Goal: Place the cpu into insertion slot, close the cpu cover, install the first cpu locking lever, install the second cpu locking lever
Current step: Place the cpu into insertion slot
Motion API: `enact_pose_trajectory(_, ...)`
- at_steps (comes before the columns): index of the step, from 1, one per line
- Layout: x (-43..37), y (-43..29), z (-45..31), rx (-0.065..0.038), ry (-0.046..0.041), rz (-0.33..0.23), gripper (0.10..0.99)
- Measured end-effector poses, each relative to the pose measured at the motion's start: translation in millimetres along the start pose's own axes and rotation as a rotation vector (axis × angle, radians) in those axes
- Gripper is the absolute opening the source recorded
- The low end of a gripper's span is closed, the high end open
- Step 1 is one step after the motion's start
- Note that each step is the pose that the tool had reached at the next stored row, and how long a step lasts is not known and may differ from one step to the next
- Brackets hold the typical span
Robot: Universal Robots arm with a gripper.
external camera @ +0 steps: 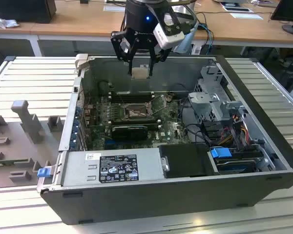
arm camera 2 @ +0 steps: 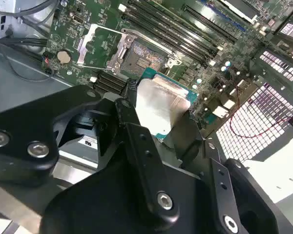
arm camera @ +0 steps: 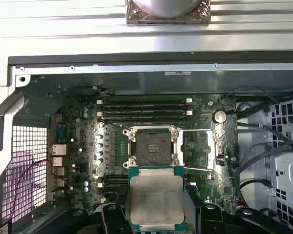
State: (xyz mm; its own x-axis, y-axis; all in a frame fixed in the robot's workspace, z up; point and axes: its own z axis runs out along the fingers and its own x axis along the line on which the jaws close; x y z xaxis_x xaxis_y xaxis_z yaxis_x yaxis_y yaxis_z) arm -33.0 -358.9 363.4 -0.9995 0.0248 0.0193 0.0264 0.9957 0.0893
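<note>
My gripper (external camera: pixel 139 68) hangs above the back of the open computer case, shut on the cpu (external camera: pixel 140 73). It holds this flat, pale silvery square by two opposite edges. In both wrist views the cpu (arm camera 2: pixel 158 105) (arm camera: pixel 156 195) sits between the black fingers (arm camera 2: pixel 131 95), above the motherboard and clear of it. The insertion slot (external camera: pixel 135 112) (arm camera 2: pixel 142 59) (arm camera: pixel 154 146) lies uncovered below, a dark square with a silvery rim. The cpu cover (external camera: pixel 159 104) (arm camera 2: pixel 82 48) is swung open beside the slot.
Long black memory slots (arm camera: pixel 144 109) run along one side of the socket. A power supply (external camera: pixel 112 168) fills the case front, and a drive cage (external camera: pixel 217 100) with cables stands at the exterior view's right. The case walls (external camera: pixel 71 112) enclose the board.
</note>
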Motion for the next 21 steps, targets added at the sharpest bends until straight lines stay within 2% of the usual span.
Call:
enact_pose_trajectory(4,0.0,0.0,0.3,-0.001,-0.0047,0.053,0.533)
enact_pose_trajectory(16,0.0,-0.2,1.9,-0.001,-0.0072,0.080,0.533)
enact_pose_trajectory(21,-0.1,-0.2,2.1,-0.002,-0.0115,0.128,0.533)
